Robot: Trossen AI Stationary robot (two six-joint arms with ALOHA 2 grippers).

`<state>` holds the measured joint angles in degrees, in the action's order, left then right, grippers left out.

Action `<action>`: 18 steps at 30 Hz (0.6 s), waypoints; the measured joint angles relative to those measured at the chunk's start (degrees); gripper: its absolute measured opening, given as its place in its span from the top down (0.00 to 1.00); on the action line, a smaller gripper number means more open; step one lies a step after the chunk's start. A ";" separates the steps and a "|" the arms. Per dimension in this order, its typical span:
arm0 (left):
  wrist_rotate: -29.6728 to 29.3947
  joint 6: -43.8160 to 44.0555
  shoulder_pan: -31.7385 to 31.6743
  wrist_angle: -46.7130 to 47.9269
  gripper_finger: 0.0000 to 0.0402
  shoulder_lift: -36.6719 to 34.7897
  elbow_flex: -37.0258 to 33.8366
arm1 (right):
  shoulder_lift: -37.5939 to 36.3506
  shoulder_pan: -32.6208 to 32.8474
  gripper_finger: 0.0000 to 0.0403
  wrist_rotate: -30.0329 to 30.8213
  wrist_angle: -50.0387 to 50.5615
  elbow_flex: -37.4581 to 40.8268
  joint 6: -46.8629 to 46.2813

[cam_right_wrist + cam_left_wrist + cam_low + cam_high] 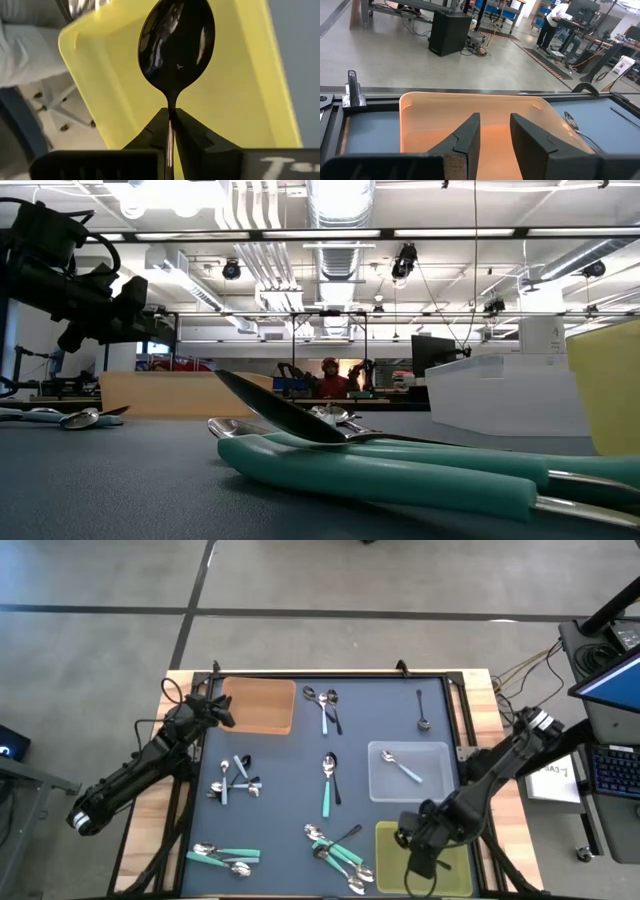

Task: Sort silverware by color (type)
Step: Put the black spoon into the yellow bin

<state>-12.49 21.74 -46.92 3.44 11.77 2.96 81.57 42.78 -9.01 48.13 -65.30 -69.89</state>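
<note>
Right at the near-right corner of the dark-topped bench (290, 800), the right claw (170, 131) is clamped on the thin stem of a dark plain-metal spoon (176, 47), pinched just below the bowl. The spoon's long axis runs straight out ahead of the fingers, bowl forward, and it hangs over the shallow yellow plastic tray (392, 858), so the drop looks like the next thing: straight down, nothing to steer around. I'd guess the grip is just starting to ease off, but it's hard to say from the wrist view.

Just beside that tray there's a pile of teal-handled spoons (335, 848) with a dark one crossed over them, clearly nearest the right arm. More teal ones (225, 857) lie at the near-left corner.

Mid-bench sits a clear plastic tray (410, 772) with one light-blue-handled spoon (402, 768) in it, plus loose pairs further left.

Way at the far left, the left claw (495, 132) hovers over the orange-brown tray (470, 117), fingers a bit apart, holding nothing.
</note>
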 joint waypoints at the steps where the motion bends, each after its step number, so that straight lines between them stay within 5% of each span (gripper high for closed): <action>1: 0.01 0.00 0.00 0.00 0.78 0.00 0.00 | 0.20 -0.16 0.94 -0.96 -0.01 0.00 -0.91; 13: 0.00 0.00 0.00 0.00 0.78 0.00 0.00 | -0.62 -2.04 0.83 -3.04 1.64 -0.02 -8.41; 18: 0.01 0.00 0.00 -0.01 0.78 0.00 0.00 | -2.15 -9.58 0.84 3.95 8.10 -0.04 -2.70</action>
<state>-12.48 21.74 -46.92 3.44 11.77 2.96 79.41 33.20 -5.06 56.22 -65.34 -72.58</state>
